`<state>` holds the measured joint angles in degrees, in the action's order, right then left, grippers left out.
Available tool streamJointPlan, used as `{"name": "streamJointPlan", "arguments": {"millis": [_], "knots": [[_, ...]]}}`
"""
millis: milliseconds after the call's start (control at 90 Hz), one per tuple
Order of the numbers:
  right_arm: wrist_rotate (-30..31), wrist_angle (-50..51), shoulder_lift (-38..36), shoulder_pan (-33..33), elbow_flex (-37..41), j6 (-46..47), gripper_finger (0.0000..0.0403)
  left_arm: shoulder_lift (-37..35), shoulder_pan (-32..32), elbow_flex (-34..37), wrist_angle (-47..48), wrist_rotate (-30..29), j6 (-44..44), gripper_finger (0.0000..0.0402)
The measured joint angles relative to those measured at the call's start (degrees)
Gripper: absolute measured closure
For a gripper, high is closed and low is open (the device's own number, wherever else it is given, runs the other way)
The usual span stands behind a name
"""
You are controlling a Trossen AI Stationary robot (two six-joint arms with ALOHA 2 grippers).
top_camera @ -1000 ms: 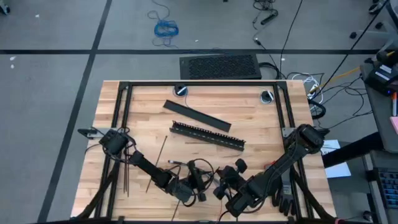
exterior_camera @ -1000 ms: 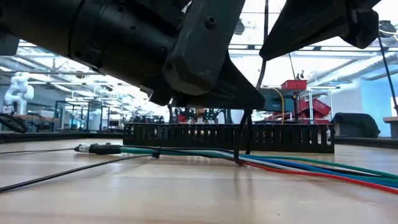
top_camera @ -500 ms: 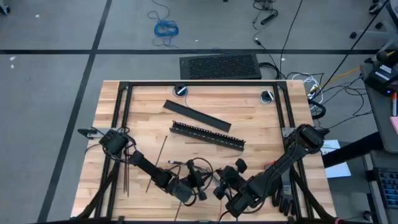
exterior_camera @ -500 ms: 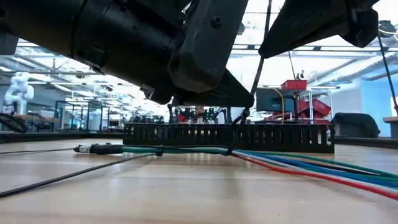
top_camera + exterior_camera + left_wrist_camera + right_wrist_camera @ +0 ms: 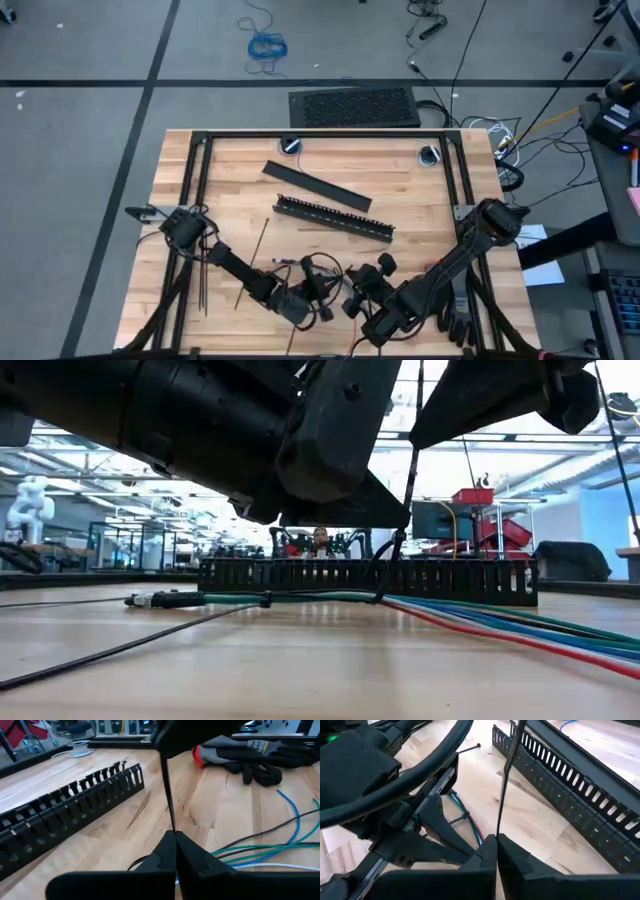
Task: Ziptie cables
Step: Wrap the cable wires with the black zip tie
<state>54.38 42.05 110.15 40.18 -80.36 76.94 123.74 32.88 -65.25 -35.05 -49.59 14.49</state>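
- The bundle of thin green, blue, red and pale insulated cables lies flat on the pale, grained wooden table near its front edge, below both grippers; its strands splay apart toward one end.
- A thin black plastic ziptie already cinches the bundle near its dark connector end.
- The left gripper, matte black with wedge-shaped fingers, is pressed together on a thin, straight black ziptie strip that rises from between the tips.
- The right gripper, of the same smooth black plastic, is likewise pinched closed on a slender black strip standing up from its tips.
- In the overhead view both arms meet low at the table's front centre, close beside each other.
- A long black slotted plastic bar, with comb-like upright teeth, lies across the table's middle, behind the cables.
- A flat, plain black bar lies just beyond it, tilted.
- More spare black strips lie on the wood at the left.
- Dark fabric gloves with a red-orange cuff lie crumpled on the table.
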Motion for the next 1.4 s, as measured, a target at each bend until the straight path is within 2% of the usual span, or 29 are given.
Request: {"name": "streamJointPlan", "arguments": {"millis": [144, 289, 456, 633, 922, 1100, 1233, 1400], "knots": [[0.16, -1.82, -0.09, 0.04, 0.00, -1.72, 0.0403, 0.00, -0.40, 0.02, -0.74, 2.54, 0.01, 0.0343], [0.14, -1.85, -0.11, 0.01, 0.00, -1.77, 0.0403, 0.04, -0.83, 0.02, -0.77, 2.62, 0.06, 0.0291], [0.06, -2.66, -0.11, 0.02, -0.02, -2.17, 0.0403, 0.04, -0.88, 0.04, -0.85, 2.58, 0.23, 0.0268], [0.49, -3.34, -0.11, 0.02, -0.02, -2.64, 0.0403, 0.05, -1.09, 0.04, 0.10, 1.35, 3.18, 0.0281], [0.99, -3.87, -0.11, 0.02, -0.02, -2.88, 0.0403, 0.07, -1.26, 0.04, 0.29, -1.50, 5.03, 0.0344], [2.25, -3.81, -0.05, 0.02, -0.02, -2.87, 0.0403, 0.07, -1.61, 0.04, 5.90, -1.77, 10.46, 0.0379], [3.77, -3.81, -0.08, 0.02, -0.02, -3.13, 0.0403, 0.07, -1.62, 0.04, 9.90, -1.81, 13.41, 0.0383], [4.84, -3.55, -1.50, -0.11, -0.01, -4.68, 0.0402, 0.07, -1.62, 0.04, 10.16, -1.79, 13.74, 0.0382]]}}
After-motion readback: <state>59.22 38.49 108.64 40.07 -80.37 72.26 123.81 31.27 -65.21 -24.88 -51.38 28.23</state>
